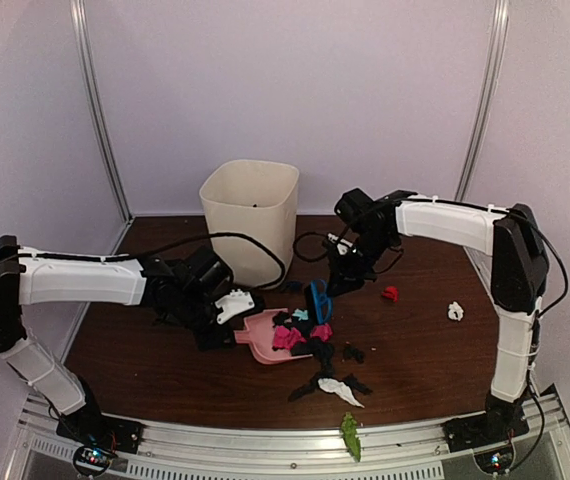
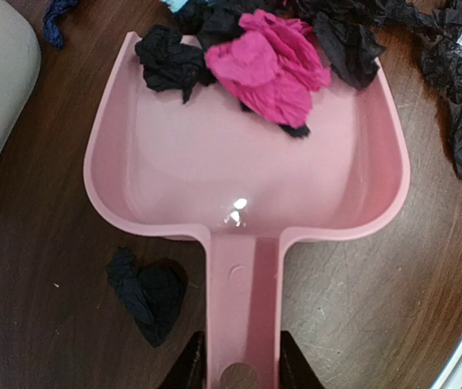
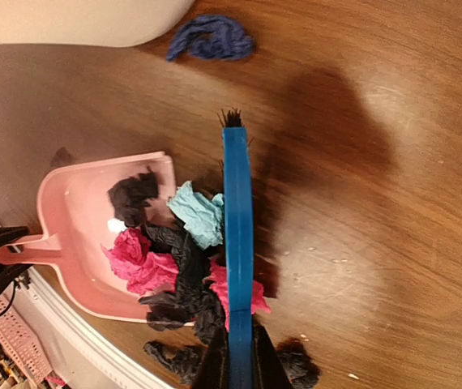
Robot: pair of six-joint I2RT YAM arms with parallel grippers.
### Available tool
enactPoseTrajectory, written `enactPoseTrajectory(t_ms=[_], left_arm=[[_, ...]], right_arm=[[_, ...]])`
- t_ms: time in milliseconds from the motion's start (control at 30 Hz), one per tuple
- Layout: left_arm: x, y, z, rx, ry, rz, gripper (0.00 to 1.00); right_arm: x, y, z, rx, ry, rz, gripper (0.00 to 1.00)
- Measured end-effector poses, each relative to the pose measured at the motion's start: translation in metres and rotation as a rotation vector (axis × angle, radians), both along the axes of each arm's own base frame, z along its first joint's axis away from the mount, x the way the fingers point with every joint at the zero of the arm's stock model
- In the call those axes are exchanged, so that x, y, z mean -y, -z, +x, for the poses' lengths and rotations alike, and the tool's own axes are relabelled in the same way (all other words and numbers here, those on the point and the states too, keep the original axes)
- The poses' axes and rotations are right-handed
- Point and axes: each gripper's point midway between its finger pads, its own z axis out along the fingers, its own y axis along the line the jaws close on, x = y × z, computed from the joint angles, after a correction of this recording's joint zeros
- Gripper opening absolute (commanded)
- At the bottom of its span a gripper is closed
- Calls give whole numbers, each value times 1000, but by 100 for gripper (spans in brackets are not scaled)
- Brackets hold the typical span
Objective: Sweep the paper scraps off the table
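Observation:
My left gripper (image 2: 241,369) is shut on the handle of the pink dustpan (image 2: 239,186), which lies flat on the table (image 1: 165,350). My right gripper (image 3: 239,365) is shut on the blue brush (image 3: 237,243), held at the pan's mouth. Black and magenta scraps (image 2: 267,65) lie at the pan's lip, with a light blue wad (image 3: 198,212) against the brush. In the top view the pan (image 1: 260,340) and brush (image 1: 318,298) sit mid-table, with black and white scraps (image 1: 337,385) in front, a red wad (image 1: 391,293), a white wad (image 1: 455,311) and a green scrap (image 1: 350,435) on the front rail.
A cream bin (image 1: 250,215) stands behind the dustpan. A dark scrap (image 2: 146,292) lies left of the pan's handle, and a dark blue scrap (image 3: 211,36) lies near the bin. The metal rail (image 1: 265,440) runs along the table's front edge.

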Motion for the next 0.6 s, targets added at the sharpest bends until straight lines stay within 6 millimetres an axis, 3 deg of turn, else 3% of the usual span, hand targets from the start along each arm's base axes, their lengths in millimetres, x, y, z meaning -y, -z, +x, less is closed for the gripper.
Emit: enactPoseTrajectory(t_ms=[133, 233, 600], left_arm=[[2, -1, 0, 3, 9, -7, 2], [3, -2, 1, 8, 15, -16, 2], [-2, 3, -5, 13, 27, -21, 2]], right_arm=[[-20, -11, -6, -32, -28, 111, 0], [-23, -20, -6, -36, -24, 152, 0], [13, -68, 3, 89, 48, 121, 0]])
